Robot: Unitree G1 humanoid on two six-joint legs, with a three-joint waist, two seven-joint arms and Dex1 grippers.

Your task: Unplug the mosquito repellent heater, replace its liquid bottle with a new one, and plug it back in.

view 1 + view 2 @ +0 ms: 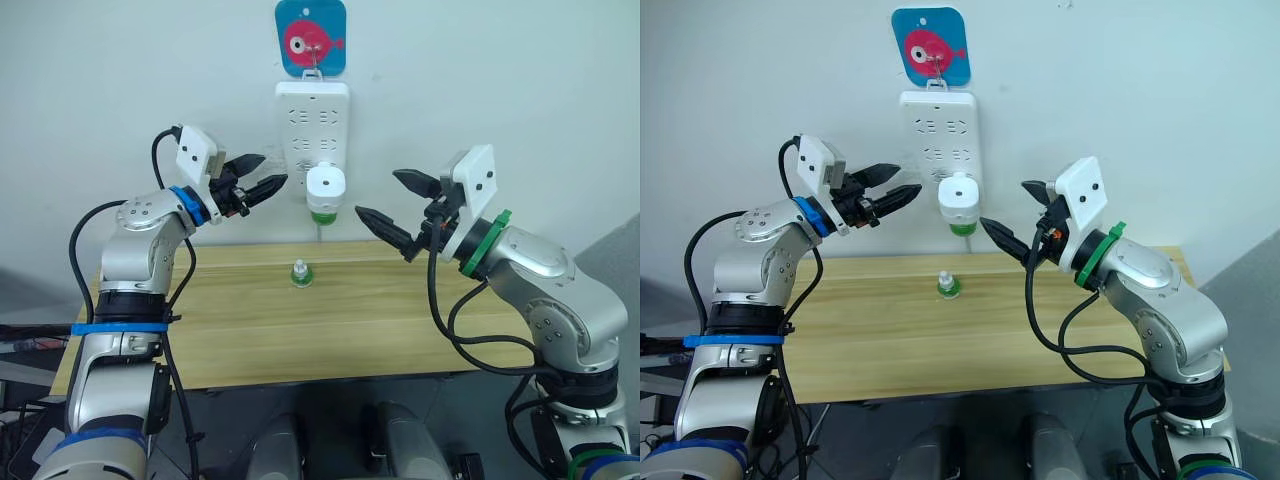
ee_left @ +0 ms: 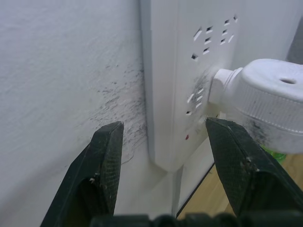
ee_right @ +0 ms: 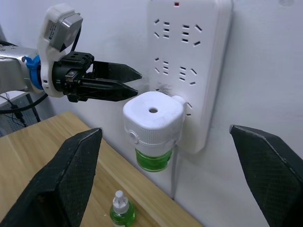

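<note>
Flanking the plugged-in mosquito repellent heater (image 1: 326, 192) with both jaws released (unplugging pending), the left gripper must next close on its body

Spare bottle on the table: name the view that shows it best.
Right wrist view: the spare bottle appears close, with its white cap and green base distinct. Both eye views show it small on the table, below the mosquito repellent heater.

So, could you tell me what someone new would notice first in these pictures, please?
Most striking is the mosquito repellent heater, with green liquid in its bottle, plugged into the white power strip on the wall under a blue fish hook. The open left gripper and open right gripper flank it. A spare green bottle stands on the wooden table below.
</note>
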